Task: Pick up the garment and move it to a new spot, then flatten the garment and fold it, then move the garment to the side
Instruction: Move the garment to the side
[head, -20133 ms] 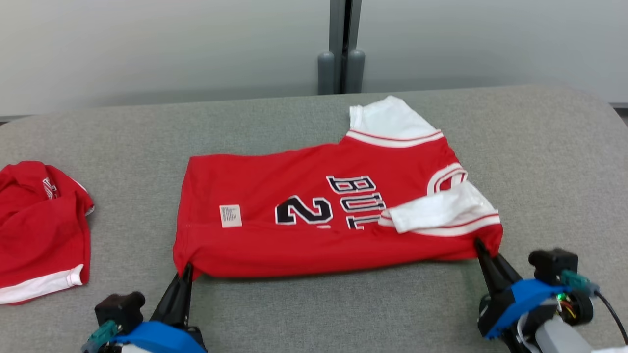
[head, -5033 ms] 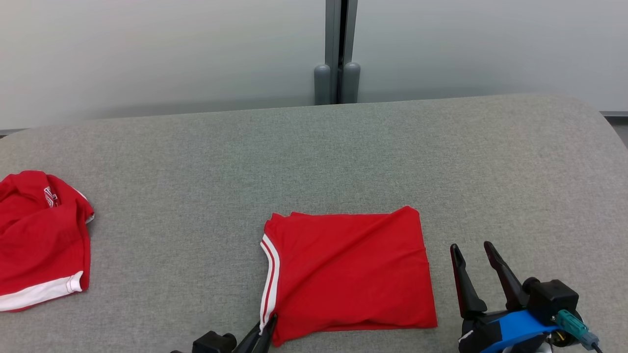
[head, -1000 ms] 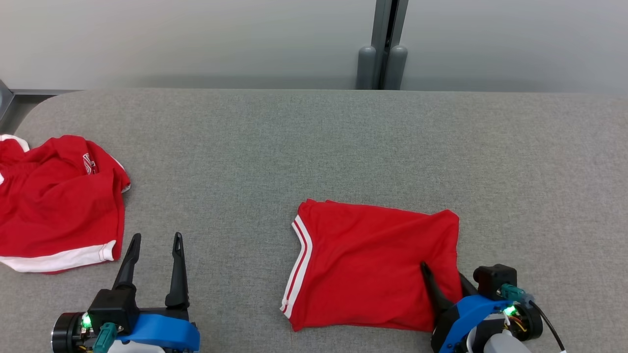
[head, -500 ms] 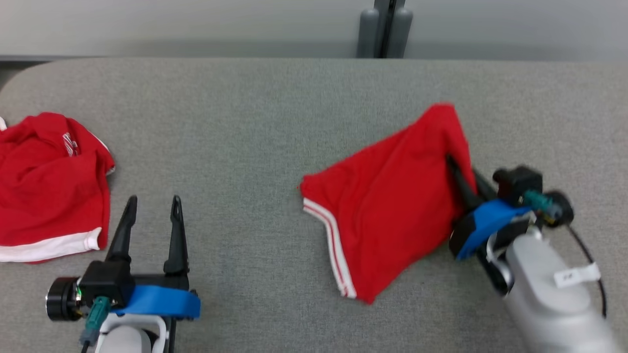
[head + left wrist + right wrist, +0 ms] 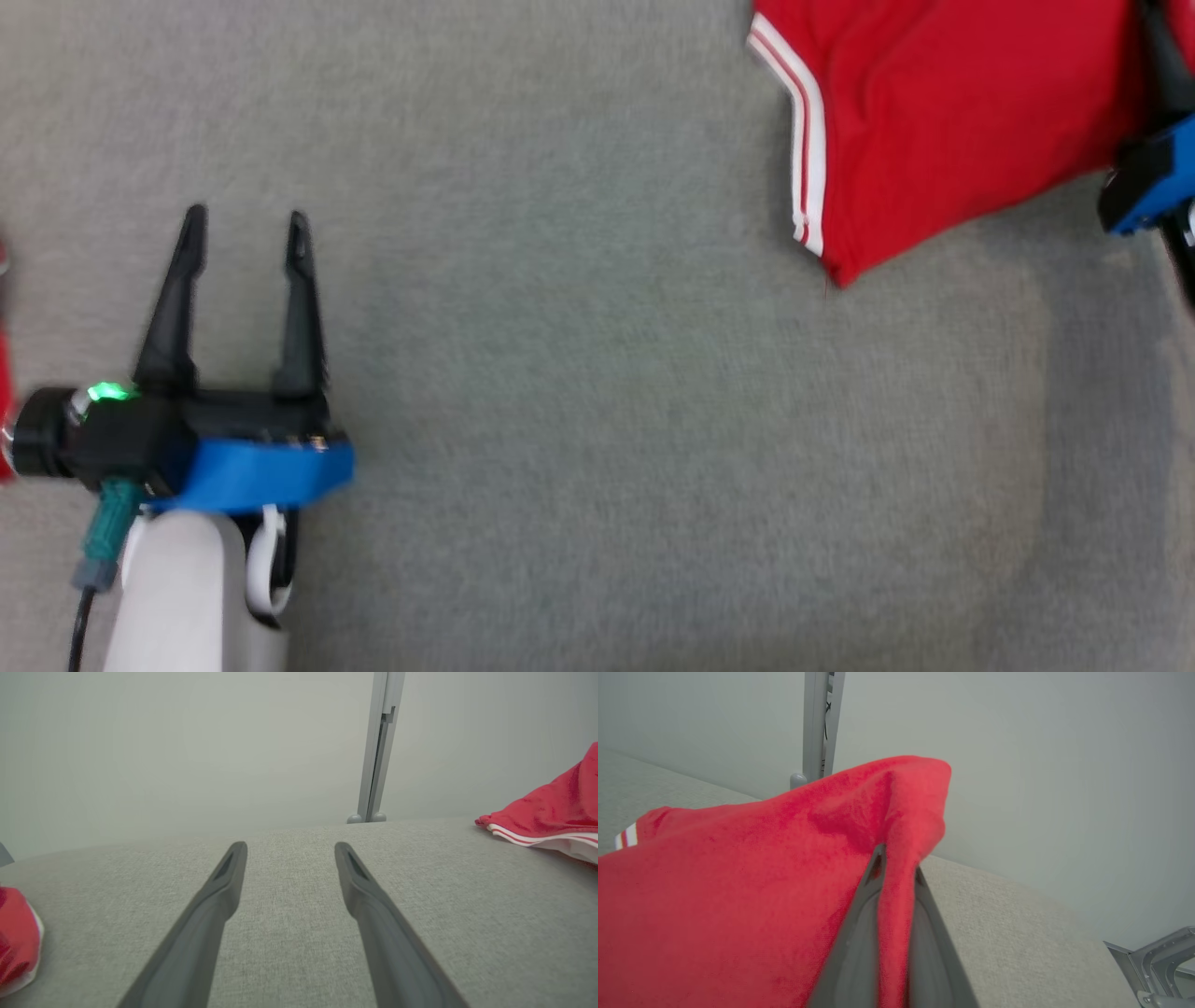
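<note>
The right tool (image 5: 896,861) is clamped tight on a pinched fold of the folded red garment (image 5: 943,121), lifting that corner above the right part of the grey tabletop (image 5: 597,420). The left tool (image 5: 246,219) stands wide and empty, nearer the left edge, well apart from the garment.

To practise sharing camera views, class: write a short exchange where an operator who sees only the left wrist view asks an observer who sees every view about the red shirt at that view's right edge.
Operator: I see just one edge of the red shirt. Is anything holding it?
Observer: Yes. The right end effector is shut on a fold of it.
Operator: Where on the shirt is that grip?
Observer: On the side opposite the white-striped edge.
</note>
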`<state>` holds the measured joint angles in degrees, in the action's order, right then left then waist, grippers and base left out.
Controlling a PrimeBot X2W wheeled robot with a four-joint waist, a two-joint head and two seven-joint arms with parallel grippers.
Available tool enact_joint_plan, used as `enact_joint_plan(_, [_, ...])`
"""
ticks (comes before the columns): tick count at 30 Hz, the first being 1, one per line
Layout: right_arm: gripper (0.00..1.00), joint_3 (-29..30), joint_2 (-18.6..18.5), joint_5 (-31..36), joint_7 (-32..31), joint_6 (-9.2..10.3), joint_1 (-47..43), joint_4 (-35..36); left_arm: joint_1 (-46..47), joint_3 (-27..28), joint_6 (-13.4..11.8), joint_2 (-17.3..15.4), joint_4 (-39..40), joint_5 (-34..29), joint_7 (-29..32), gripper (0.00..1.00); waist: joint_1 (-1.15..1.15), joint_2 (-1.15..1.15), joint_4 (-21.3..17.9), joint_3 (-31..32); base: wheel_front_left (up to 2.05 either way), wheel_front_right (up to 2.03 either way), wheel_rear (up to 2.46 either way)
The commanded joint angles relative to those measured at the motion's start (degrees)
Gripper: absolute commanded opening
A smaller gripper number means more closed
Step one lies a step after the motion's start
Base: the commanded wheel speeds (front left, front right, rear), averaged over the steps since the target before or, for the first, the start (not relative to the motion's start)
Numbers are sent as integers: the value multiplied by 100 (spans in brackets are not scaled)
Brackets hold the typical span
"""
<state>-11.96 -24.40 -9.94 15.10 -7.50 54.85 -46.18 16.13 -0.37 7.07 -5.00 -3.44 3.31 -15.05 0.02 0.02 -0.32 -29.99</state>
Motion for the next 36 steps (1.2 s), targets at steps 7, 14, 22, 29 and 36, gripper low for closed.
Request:
enact_joint_plan(7, [0, 71, -696, -196, -76, 1, 624, -5, 298, 255, 25, -286, 567, -20, -17, 100, -2, -2, -625, -639, 0, 0, 0])
enact_joint_plan(14, [0, -15, -1186, -323, -336, 1, 948, -5, 384, 152, 43, -471, 932, -60, -15, 100, -2, -2, -898, -952, 0, 0, 0])
enact_joint_plan(22, [100, -34, -1274, -322, -444, 1, 1225, -44, 338, 137, 49, -520, 1006, -28, -7, 100, -2, -2, -971, -1118, 0, 0, 0])
enact_joint_plan(29, [100, 230, -1171, -111, -196, 1, 1283, -168, 251, 188, 28, -448, 963, 46, -5, 100, -2, -2, -839, -900, 0, 0, 0])
enact_joint_plan(36, [100, 363, -811, 94, -27, 0, 871, 111, -31, 313, -2, -300, 765, 87, -11, 100, -2, -2, -721, -299, 0, 0, 0])
